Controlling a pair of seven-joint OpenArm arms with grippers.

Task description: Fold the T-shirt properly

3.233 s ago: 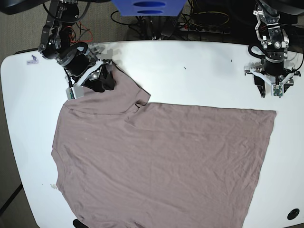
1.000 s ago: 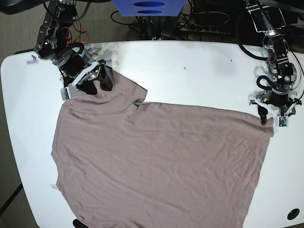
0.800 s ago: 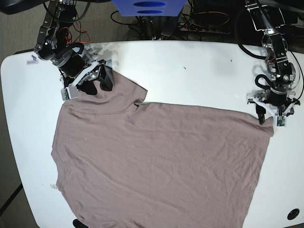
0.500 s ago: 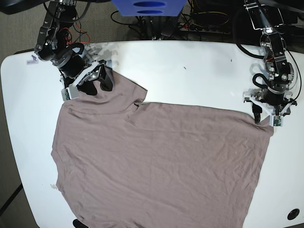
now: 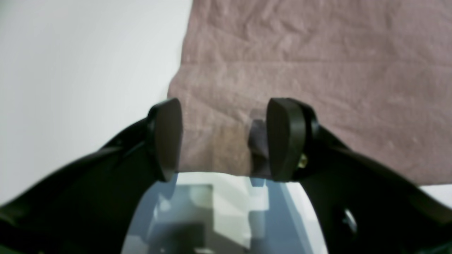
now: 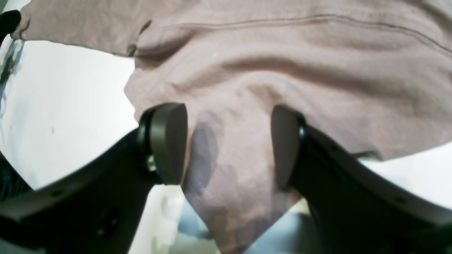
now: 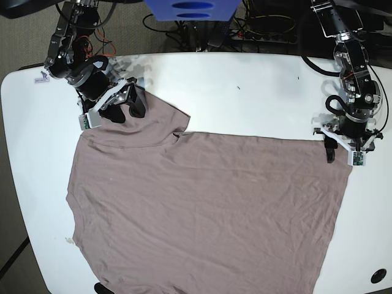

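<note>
Over on the left of the base view, the right gripper (image 7: 125,104) sits low at the far corner of the T-shirt (image 7: 202,208), and its wrist view shows the two dark pads (image 6: 168,143) standing well apart with a peak of taupe cloth rising between them; the fabric fills the gap, though whether the pads actually press on it I cannot tell. The T-shirt itself is spread flat across the white table (image 7: 245,86), covering most of its width, its long axis running left to right across the table, with the sleeve end bunched up toward the right gripper and the straight edge ending at the other arm. A seam line crosses the fabric (image 6: 317,70) just beyond those pads. Now across to the right side of the base view: the left gripper (image 7: 340,148) is down at the shirt's far right corner, jaws spread wide in the wrist view, one pad (image 5: 166,137) at the cloth's edge where it meets bare table, the other pad resting over the fabric (image 5: 317,70), the corner lying between them, not pinched.
</note>
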